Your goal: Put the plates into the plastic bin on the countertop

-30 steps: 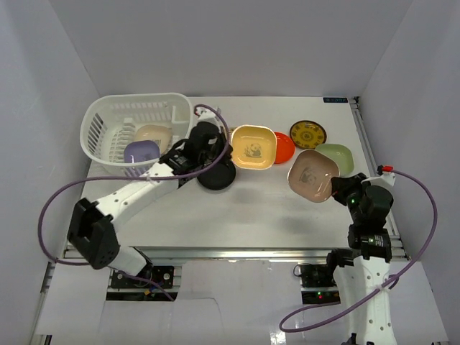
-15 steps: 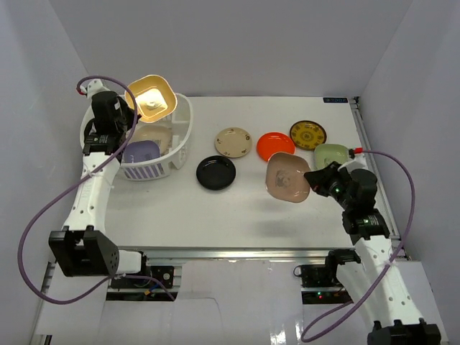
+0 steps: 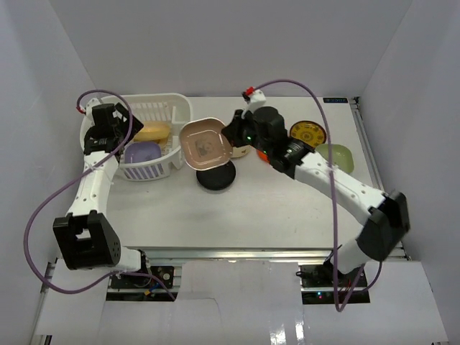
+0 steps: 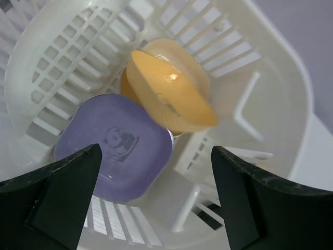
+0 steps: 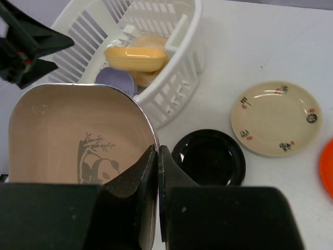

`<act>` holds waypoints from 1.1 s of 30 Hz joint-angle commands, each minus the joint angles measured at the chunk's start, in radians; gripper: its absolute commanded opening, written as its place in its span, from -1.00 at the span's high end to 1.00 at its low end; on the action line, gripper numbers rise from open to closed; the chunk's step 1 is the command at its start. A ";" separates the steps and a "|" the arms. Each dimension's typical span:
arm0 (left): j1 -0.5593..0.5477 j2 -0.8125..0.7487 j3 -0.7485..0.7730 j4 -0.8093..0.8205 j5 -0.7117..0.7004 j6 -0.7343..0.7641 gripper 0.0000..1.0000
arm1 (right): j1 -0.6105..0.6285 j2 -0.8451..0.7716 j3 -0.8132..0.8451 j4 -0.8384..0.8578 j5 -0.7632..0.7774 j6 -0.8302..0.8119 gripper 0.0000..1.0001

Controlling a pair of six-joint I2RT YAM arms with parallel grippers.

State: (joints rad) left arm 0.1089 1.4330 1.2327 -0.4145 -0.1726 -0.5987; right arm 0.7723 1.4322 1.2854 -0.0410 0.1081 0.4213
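Pink rounded-square plate, panda print inside, is held tilted just right of the plastic bin, above the black plate. Its rim is pinched by the right gripper, arm stretched toward the bin. Left gripper is positioned over the bin, fingers spread.

Pink plate — in right tool

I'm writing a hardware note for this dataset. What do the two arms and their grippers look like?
The left arm and right arm have white links with black joint housings. A purple cable loops along each, with a red plug on the right one. The fingers are black flat wedges.
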 commanded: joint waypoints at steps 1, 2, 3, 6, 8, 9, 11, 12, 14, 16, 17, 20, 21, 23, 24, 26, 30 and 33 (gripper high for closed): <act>-0.002 -0.183 0.017 0.059 0.031 -0.018 -0.96 | 0.047 0.179 0.243 0.046 0.058 -0.068 0.85; -0.002 -0.213 0.019 0.062 0.057 -0.024 -0.96 | 0.053 0.226 0.300 0.044 0.050 -0.075 0.84; -0.002 -0.276 0.022 0.069 0.070 -0.026 -0.96 | 0.059 0.322 0.361 0.029 0.044 -0.075 0.84; -0.003 -0.409 0.034 0.085 0.151 -0.049 -0.96 | 0.088 0.538 0.653 -0.034 0.044 -0.091 0.84; -0.002 -0.472 0.016 0.094 0.220 -0.062 -0.96 | 0.107 0.714 0.892 -0.079 0.054 -0.101 0.84; -0.002 -0.512 0.017 0.079 0.266 -0.061 -0.96 | 0.113 0.768 0.969 -0.088 0.053 -0.101 0.85; -0.012 -0.532 0.014 0.059 0.309 -0.056 -0.96 | 0.114 0.903 1.125 -0.070 0.051 -0.086 0.85; -0.029 -0.542 0.007 0.048 0.346 -0.040 -0.96 | 0.114 0.928 1.132 -0.003 0.051 -0.057 0.85; -0.043 -0.548 -0.010 0.040 0.369 -0.026 -0.96 | 0.117 0.955 1.057 0.090 0.048 -0.006 0.84; -0.057 -0.546 -0.016 0.037 0.395 -0.016 -0.96 | 0.131 0.990 1.037 0.141 0.035 0.005 0.83; -0.057 -0.543 -0.021 0.036 0.404 -0.016 -0.96 | 0.137 1.007 1.074 0.127 0.030 0.004 0.71; -0.058 -0.517 -0.012 0.033 0.499 -0.024 -0.96 | 0.144 0.986 1.089 0.108 0.015 -0.021 -0.46; -0.058 -0.513 -0.012 0.031 0.499 -0.033 -0.96 | 0.142 0.953 1.059 0.127 0.022 -0.021 -0.54; -0.060 -0.502 -0.009 0.039 0.551 -0.050 -0.96 | 0.118 0.828 0.953 0.168 0.024 -0.038 -0.58; -0.066 -0.497 -0.009 0.045 0.582 -0.070 -0.96 | 0.105 0.788 0.916 0.173 0.019 -0.036 -0.58; -0.093 -0.474 -0.012 0.063 0.611 -0.088 -0.95 | 0.056 0.642 0.821 0.173 0.015 -0.029 -0.54; -0.380 -0.386 -0.015 0.077 0.465 -0.070 -0.93 | -0.053 0.250 0.259 0.202 0.195 -0.026 -0.19; -0.610 -0.261 -0.012 0.092 0.355 -0.061 -0.91 | -0.267 -0.003 -0.172 0.211 0.243 0.081 -0.04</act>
State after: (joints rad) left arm -0.3485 1.0813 1.2205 -0.3271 0.2787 -0.6731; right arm 0.6575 1.5871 1.3968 0.1692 0.2111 0.4194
